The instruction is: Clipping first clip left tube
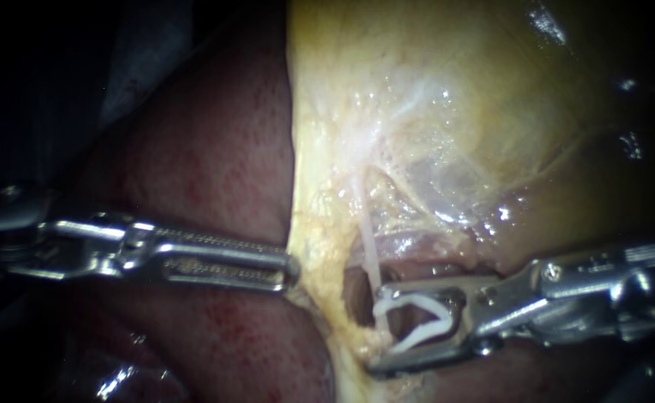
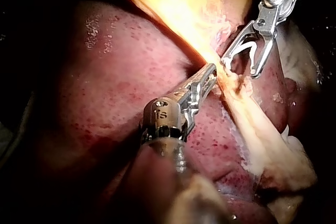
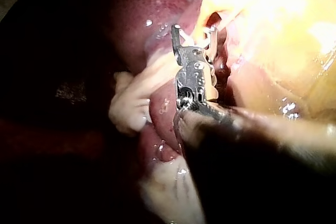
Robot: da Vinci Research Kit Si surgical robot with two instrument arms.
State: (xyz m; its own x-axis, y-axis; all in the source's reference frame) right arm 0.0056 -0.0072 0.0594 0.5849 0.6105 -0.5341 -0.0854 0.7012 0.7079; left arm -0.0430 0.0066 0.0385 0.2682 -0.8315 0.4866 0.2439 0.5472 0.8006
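A thin pale tube (image 1: 366,237) runs down from the yellowish gallbladder (image 1: 454,97) into a dark opening. There it passes between the jaws of my right instrument (image 1: 376,328). Those jaws stand wide apart and hold a white, open V-shaped clip (image 1: 421,325) between them, astride the tube's lower end. My left instrument (image 1: 286,270) comes in from the left, its jaws shut on the gallbladder's yellow edge. The left wrist view shows that grip (image 2: 211,75), with the right instrument (image 2: 240,66) and its clip (image 2: 247,48) just ahead of it. In the right wrist view the right instrument (image 3: 193,29) faces the yellow tissue.
Dark red liver (image 1: 208,149) lies under and around the left instrument's shaft. A pale fatty strand (image 2: 273,150) hangs beside the left jaws over the liver, and it lies beside the right instrument as a pale fatty lump (image 3: 131,103). The edges of the field are dark.
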